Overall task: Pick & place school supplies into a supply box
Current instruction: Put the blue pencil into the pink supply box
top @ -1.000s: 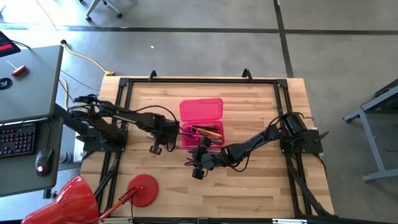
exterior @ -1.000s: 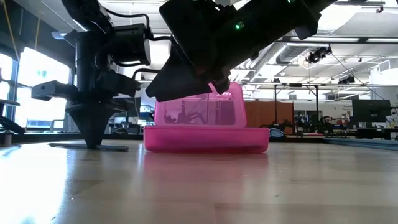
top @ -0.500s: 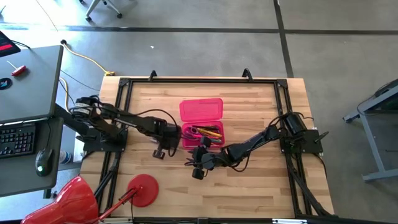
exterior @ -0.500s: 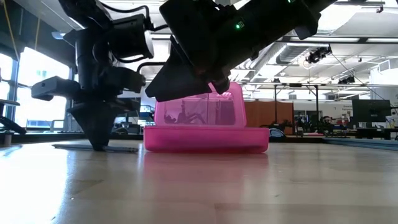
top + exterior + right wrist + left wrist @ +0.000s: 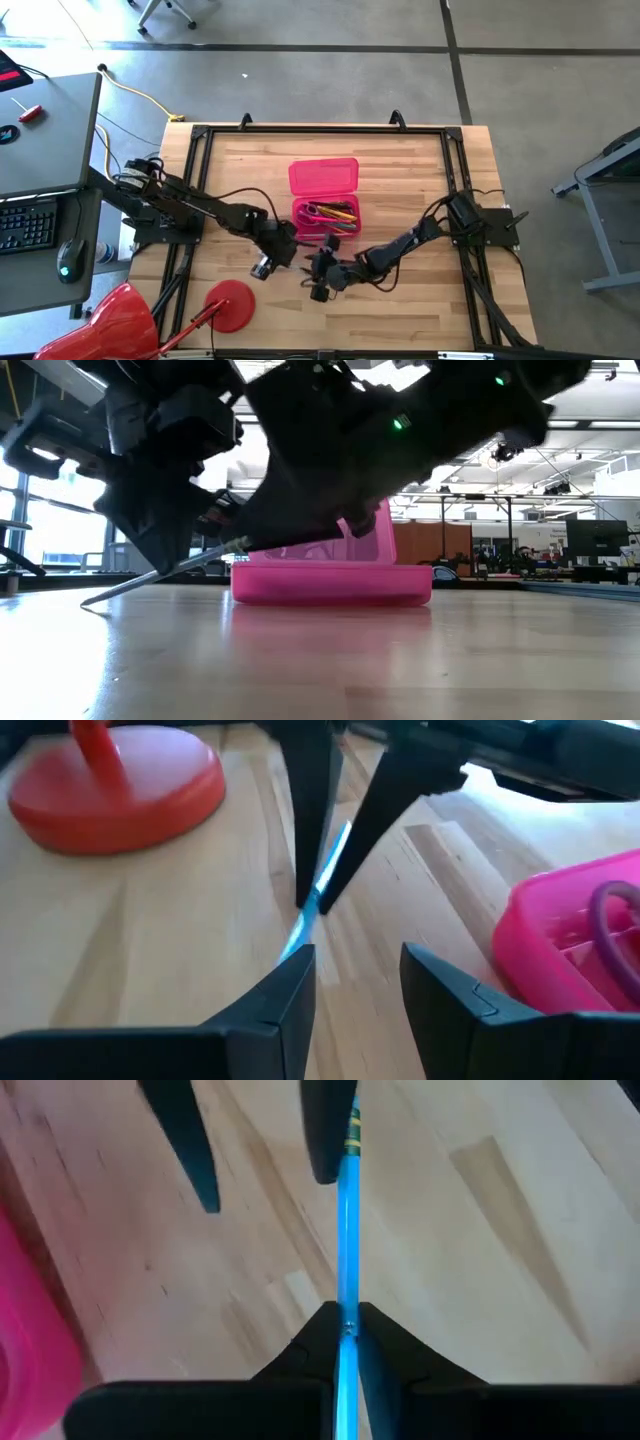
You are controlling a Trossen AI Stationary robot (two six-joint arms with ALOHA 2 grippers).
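- My left gripper [image 5: 345, 1342] has its jaws clenched on a thin blue pencil [image 5: 346, 1240]; in the low view the pencil slants down with its tip on the wooden bench [image 5: 400, 660].
- From above, the left gripper [image 5: 272, 252] sits just in front of the small bright pink plastic supply box [image 5: 325, 197], near its front left corner; the pencil itself is too thin to make out there.
- My right gripper [image 5: 355, 982] has its jaws spread, holding nothing, pointed at the pencil and at my left fingers [image 5: 310, 810].
- The box lies open, with purple-handled scissors and coloured pencils inside, partly hidden by my arms.
- A red round disc with a stick handle [image 5: 228, 305] rests near the bench's front edge.
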